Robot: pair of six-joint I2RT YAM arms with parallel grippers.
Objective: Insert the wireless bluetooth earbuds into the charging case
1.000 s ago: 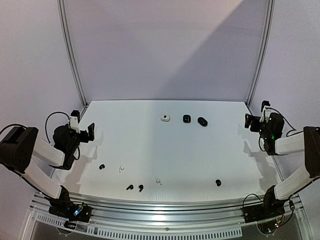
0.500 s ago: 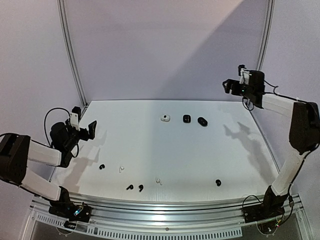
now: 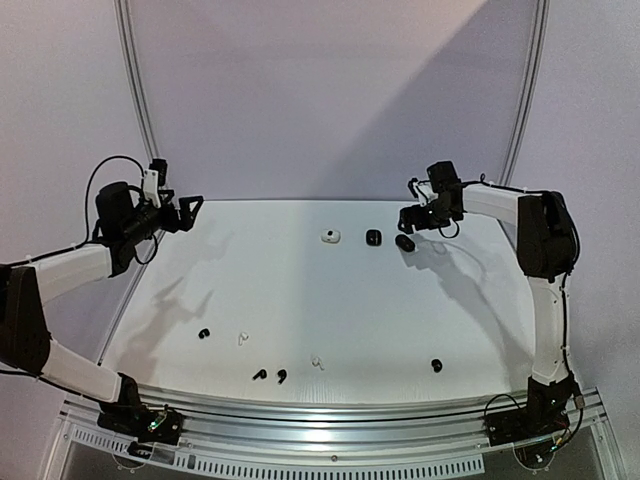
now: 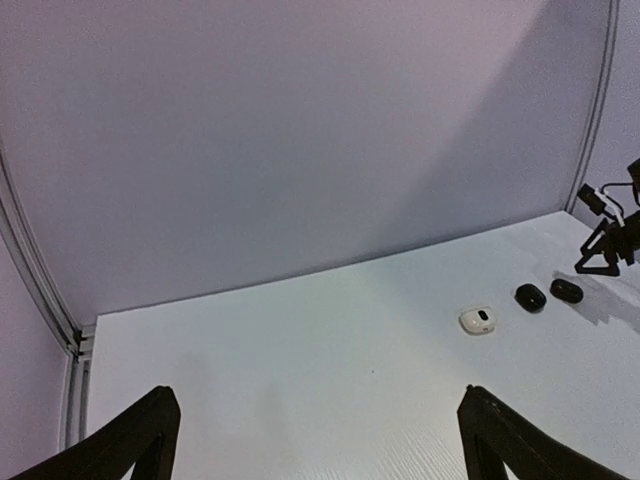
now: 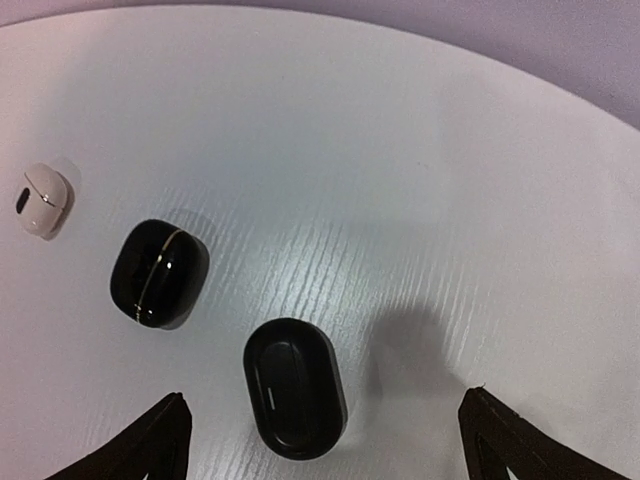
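Note:
Three charging cases lie in a row at the back of the table: a white case, a glossy black case and a black oval case. Several earbuds lie near the front edge: black ones and white ones. My right gripper hovers open just above the black oval case, which lies on the table below its fingers. My left gripper is open and empty, raised at the back left.
The table is white with a rail along the front edge. Curved metal posts stand at the back corners against a plain wall.
The right arm has swung from the right edge, up and over, down to the black oval case. The left arm has risen and moved toward the back left. Nothing on the table moved.

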